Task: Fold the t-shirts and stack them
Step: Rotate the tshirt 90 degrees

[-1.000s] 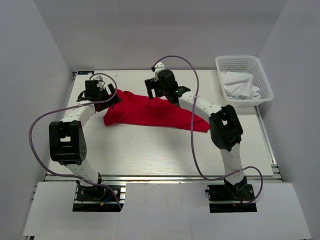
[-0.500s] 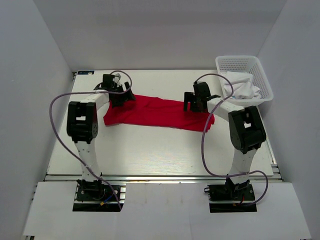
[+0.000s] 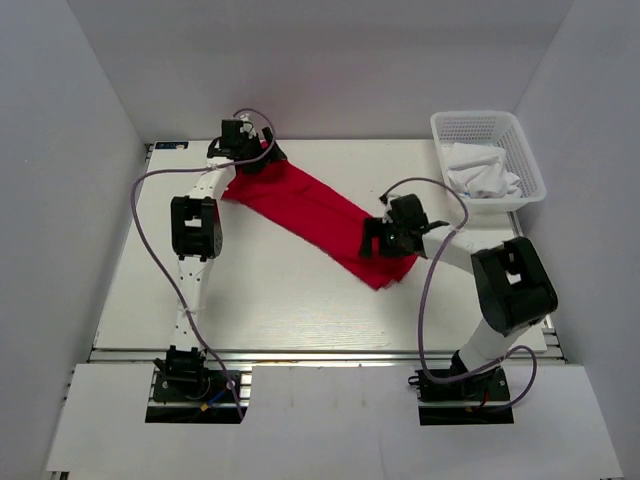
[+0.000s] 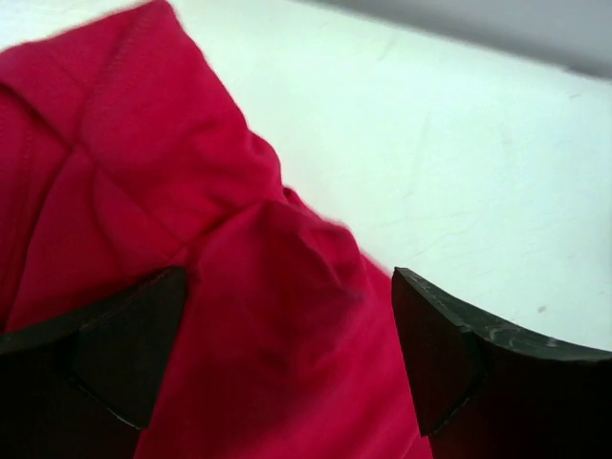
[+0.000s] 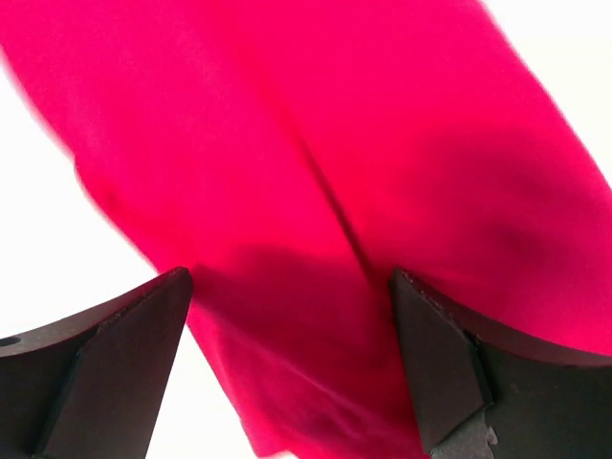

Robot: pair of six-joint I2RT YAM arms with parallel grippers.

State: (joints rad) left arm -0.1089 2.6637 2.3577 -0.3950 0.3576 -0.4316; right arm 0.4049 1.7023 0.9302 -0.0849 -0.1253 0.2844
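Red t-shirt (image 3: 315, 210) lies diagonal; left tool (image 3: 258, 162), right tool (image 3: 380, 242) at ends.

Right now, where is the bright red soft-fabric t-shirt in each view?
Top external: the bright red soft-fabric t-shirt is a diagonal band from upper left to centre right.
Left wrist: it fills the left and bottom.
Right wrist: it covers most of the frame.
Shared landmark: the white table under it.

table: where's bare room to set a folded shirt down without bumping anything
Widest free patch: the near middle of the table, bordered by the red t-shirt, the left arm and the right arm. A smaller one lies at the far edge between the shirt and the white basket. Crowded: the shirt's diagonal band and the basket corner.
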